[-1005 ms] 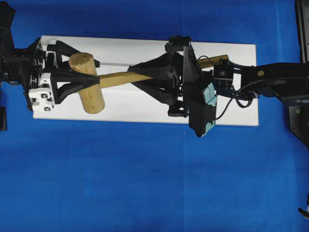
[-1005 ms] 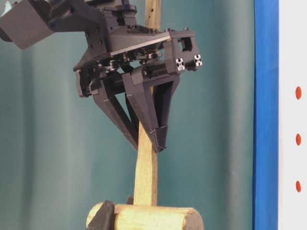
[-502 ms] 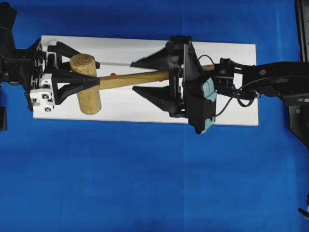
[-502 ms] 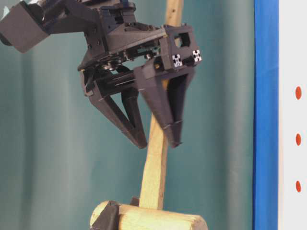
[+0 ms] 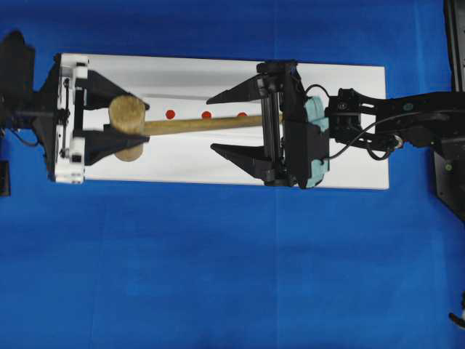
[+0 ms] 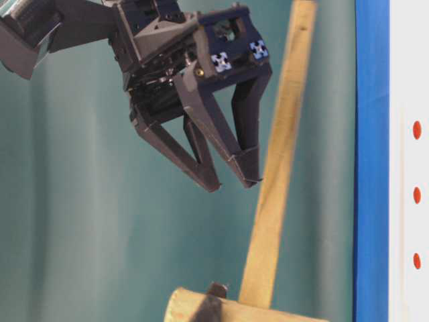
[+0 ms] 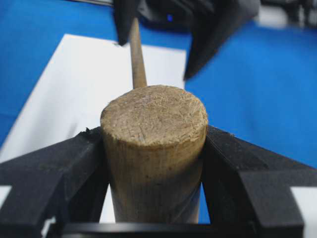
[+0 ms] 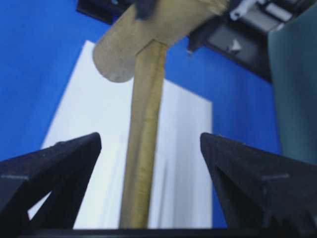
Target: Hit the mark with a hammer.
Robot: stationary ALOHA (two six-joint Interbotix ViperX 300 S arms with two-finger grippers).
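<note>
Covering blue tabletop (image 5: 218, 276), white board (image 5: 349, 80), teal backdrop (image 6: 80, 221)

Hidden under the hammer (image 5: 174, 125) handle in the overhead view: part of the dot row on the white bar (image 5: 218, 73), so which dot is the mark cannot be told. Cut off at the lower edge of the table-level view: the mallet head, below the right gripper (image 6: 231, 181). Blurred in the left wrist view: the far fingertips beyond the left gripper (image 7: 153, 148).
</note>
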